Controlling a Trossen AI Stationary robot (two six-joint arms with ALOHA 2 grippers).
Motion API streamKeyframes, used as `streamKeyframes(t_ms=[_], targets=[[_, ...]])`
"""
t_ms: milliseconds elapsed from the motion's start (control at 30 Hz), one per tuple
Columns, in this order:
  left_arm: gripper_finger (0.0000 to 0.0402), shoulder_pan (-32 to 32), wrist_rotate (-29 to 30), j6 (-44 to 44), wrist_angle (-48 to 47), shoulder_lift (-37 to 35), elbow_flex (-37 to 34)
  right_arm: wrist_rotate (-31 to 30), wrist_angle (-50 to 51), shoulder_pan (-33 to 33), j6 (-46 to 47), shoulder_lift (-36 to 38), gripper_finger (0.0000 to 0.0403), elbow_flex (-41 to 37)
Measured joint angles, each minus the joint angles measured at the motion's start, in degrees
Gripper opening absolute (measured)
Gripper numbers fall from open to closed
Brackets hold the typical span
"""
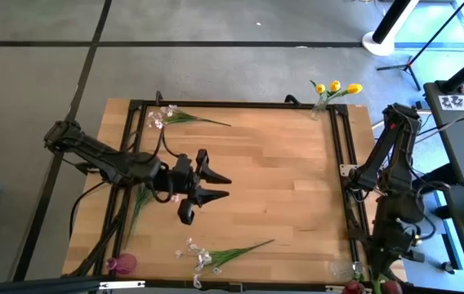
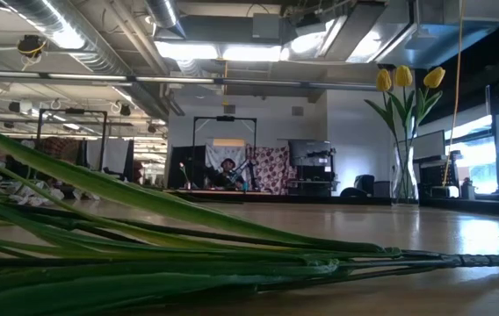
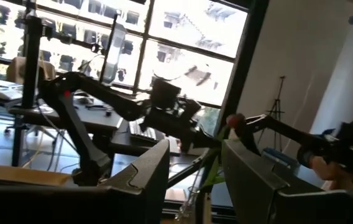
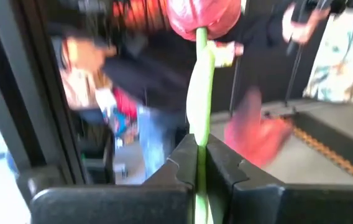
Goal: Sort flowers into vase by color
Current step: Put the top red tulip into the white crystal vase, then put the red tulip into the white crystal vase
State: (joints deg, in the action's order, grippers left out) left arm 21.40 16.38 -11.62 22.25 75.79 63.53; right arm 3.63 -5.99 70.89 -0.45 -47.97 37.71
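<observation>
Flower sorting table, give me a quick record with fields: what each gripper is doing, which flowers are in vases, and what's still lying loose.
left gripper: open, empty, above the table's middle
right gripper: shut on red tulip stem, at the table's right near corner
yellow tulips: standing in a clear vase, far right corner
blossom sprays: one at the far left, one at the left middle under the left gripper's arm, one at the near edge, all lying loose

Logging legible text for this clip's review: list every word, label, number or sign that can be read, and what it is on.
White label on the dark stand beside the table's right edge: characters are printed there, too small and blurred to read.
Nothing else carries legible text in any view.
</observation>
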Motion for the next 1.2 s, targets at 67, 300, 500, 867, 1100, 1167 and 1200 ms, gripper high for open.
streamKeyframes(t_ms=[67,300,500,867,1100,1167,1200], targets=[[0.0144,-0.93,0.00,-0.06,-0.42,0.00,0.00,-0.01,3.28,0.00,0.07,-0.27,0.0019,0.00],[0.0144,-4.46,-3.67,-0.26,-1.18,-0.02,0.00,0.91,9.72,-0.04,5.44,-0.14,0.0022,0.00],[0.0144,-7.67,-7.49,-0.33,-2.65,-0.04,0.00,1.85,11.04,-0.04,5.34,1.20,0.0073,1.73],[0.0144,-10.70,-10.13,-2.22,-3.55,-0.07,0.00,-5.37,23.67,-0.04,0.62,12.11,0.0205,6.45],[0.0143,-9.87,-9.51,-13.44,-4.08,1.90,-0.02,-16.57,32.52,-0.04,-1.18,19.09,0.0231,14.49],[0.0143,-9.27,-9.78,-16.05,-3.65,2.35,-0.02,-21.32,32.97,-0.04,-3.21,20.13,0.0233,16.46],[0.0143,-9.03,-9.86,-16.81,-3.68,2.41,-0.02,-23.80,32.83,-0.04,-4.72,20.40,0.0234,17.35]])
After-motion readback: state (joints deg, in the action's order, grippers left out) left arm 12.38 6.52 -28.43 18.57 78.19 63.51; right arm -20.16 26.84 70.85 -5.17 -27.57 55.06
